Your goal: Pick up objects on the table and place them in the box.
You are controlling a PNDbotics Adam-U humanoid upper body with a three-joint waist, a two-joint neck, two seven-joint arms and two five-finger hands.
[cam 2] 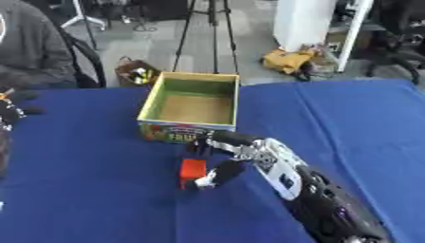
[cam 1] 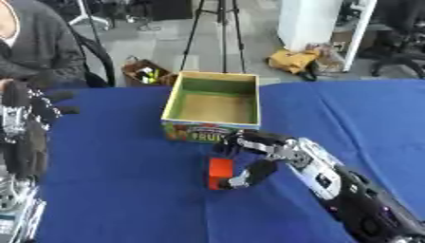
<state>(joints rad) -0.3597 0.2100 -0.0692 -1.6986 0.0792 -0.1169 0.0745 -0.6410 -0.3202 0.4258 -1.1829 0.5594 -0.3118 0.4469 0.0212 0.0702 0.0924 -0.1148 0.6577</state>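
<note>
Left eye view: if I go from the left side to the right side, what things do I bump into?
Left robot hand raised at the left edge → orange block → right robot hand, curled around that block. The box sits farther back, above the block.

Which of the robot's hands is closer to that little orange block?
The right. The right hand is at the orange block, fingers and thumb curled round it, just in front of the box. The left hand is raised far off at the table's left edge.
</note>
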